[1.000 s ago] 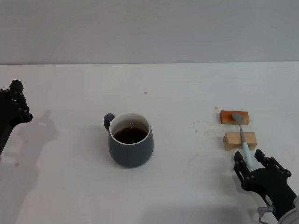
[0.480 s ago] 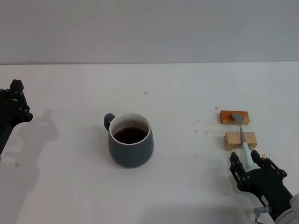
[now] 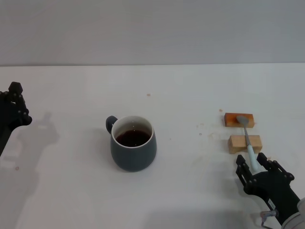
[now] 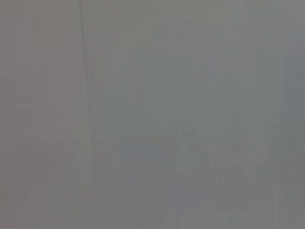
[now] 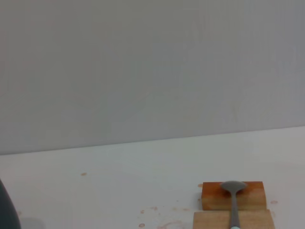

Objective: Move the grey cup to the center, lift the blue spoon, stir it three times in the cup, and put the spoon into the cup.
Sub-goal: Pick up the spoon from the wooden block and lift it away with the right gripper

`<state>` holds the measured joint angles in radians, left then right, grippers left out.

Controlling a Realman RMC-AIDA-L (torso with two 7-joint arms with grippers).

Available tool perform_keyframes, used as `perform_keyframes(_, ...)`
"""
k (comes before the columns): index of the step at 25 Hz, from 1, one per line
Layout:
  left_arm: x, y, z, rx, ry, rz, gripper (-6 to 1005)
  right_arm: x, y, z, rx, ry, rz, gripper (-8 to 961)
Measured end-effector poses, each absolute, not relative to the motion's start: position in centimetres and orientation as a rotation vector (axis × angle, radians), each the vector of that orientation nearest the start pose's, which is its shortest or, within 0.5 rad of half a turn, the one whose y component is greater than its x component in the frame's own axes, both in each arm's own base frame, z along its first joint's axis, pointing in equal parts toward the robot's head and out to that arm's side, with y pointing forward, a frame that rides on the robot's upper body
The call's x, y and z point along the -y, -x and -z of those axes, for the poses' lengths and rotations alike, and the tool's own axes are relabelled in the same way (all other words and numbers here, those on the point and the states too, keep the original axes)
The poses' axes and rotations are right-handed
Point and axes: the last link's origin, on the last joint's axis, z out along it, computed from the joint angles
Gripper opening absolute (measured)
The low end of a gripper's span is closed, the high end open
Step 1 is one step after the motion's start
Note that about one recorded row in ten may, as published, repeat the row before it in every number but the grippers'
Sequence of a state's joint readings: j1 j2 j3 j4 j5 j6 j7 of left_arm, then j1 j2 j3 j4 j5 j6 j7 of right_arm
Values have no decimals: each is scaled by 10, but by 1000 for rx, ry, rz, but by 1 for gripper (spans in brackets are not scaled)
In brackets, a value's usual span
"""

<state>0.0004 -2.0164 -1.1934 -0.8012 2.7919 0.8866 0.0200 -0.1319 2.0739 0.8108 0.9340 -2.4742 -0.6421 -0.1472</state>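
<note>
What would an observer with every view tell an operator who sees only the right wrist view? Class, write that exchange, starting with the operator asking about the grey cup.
Operator: I only see a dark sliver. Where is the cup?
Observer: The grey cup stands upright near the table's middle, with dark liquid inside and its handle toward the robot's left.
Operator: Where is my gripper?
Observer: The right gripper is open at the near end of the blue spoon, with a finger on either side of the pale handle tip. The spoon lies across the wooden blocks.
Operator: And the other arm?
Observer: The left gripper is at the table's left edge, far from the cup.
</note>
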Motion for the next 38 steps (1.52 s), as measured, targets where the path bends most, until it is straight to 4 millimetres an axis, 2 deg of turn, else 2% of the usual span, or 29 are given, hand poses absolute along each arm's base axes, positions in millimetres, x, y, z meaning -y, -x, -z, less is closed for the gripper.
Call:
perform_keyframes(9,-282,322,-9,455,1600,606,-3,-217,-297,96,-876,1775,-556,400)
perform_keyframes(19,-280,324,-10,458,1591,603,-3,-217,-302,91,-885,1743,-548,369)
perform_keyframes(29,-280,322,-12,459,1583,609,-3,-216,-298,88,-882,1734,-562,361)
perform_keyframes(34,-280,322,-13,457,1581,609,-3,-215,-297,87,-881,1730,-567,179)
perform_keyframes(38,-280,322,-13,457,1580,609,-3,-215,-297,86,-878,1731,-567,182)
